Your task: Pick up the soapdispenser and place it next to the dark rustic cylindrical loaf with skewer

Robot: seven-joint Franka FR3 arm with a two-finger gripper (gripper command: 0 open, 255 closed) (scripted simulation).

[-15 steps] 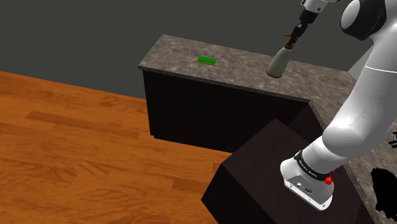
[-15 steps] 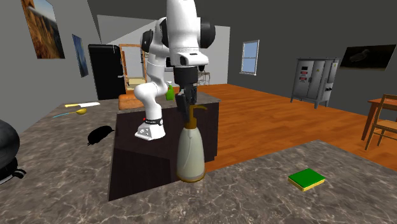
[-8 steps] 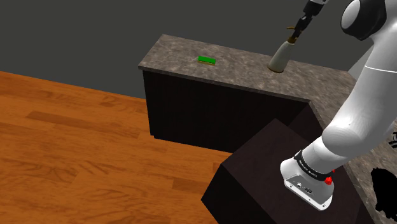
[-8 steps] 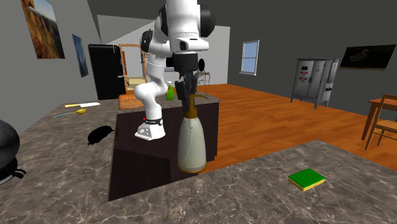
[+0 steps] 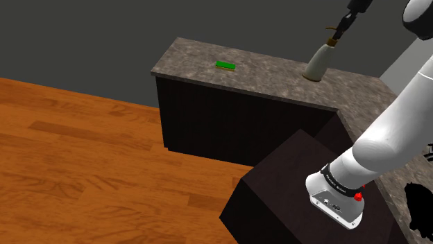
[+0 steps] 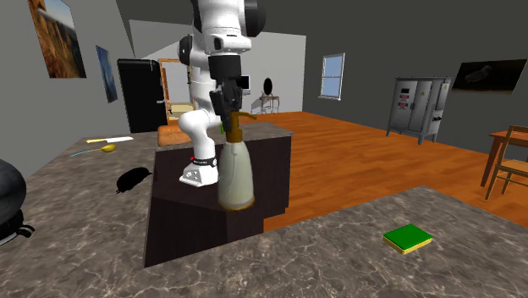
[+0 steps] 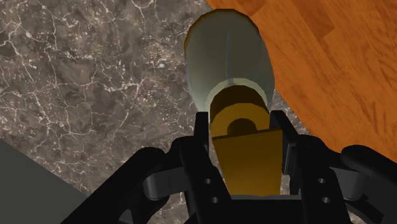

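The soap dispenser (image 5: 318, 64) is a pale grey bottle with a brown-gold pump top. My gripper (image 5: 340, 31) is shut on that pump and holds the bottle off the dark stone counter (image 5: 264, 73), slightly tilted. In the second exterior view the soap dispenser (image 6: 235, 173) hangs under the gripper (image 6: 230, 106), in front of the stand. In the wrist view the black fingers (image 7: 202, 137) clasp the pump (image 7: 245, 146) from both sides, with the bottle body (image 7: 229, 57) below over the counter's edge. A brown loaf-like shape (image 6: 172, 135) lies behind the arm's base.
A flat green pad (image 5: 225, 65) lies on the counter, toward the second exterior view's right (image 6: 407, 238). The dark stand (image 6: 195, 216) rises in the middle. A black object (image 6: 131, 179), a yellow spoon (image 6: 106, 148) and a knife (image 6: 110, 139) lie on the counter beyond. Wooden floor (image 5: 83, 159) surrounds the counter.
The gripper has lifted the soap dispenser off the counter and carried it toward the shoulder view's right, which is the second exterior view's left. The green pad has not moved.
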